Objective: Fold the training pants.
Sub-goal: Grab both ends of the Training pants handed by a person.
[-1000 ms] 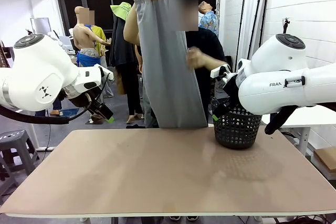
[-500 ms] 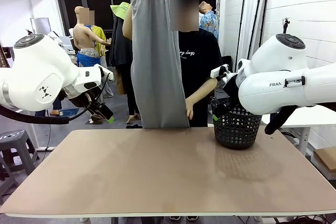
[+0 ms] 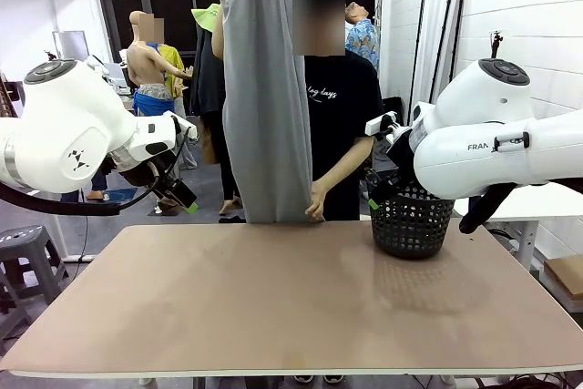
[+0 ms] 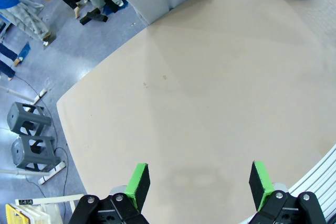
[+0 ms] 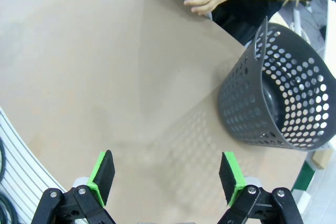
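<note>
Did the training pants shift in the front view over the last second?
Yes. The training pants moved left and slightly up, away from the black basket, which stayed put.

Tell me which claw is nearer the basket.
Right. The right claw hangs close by the basket; the left claw hangs over the table's opposite side.
</note>
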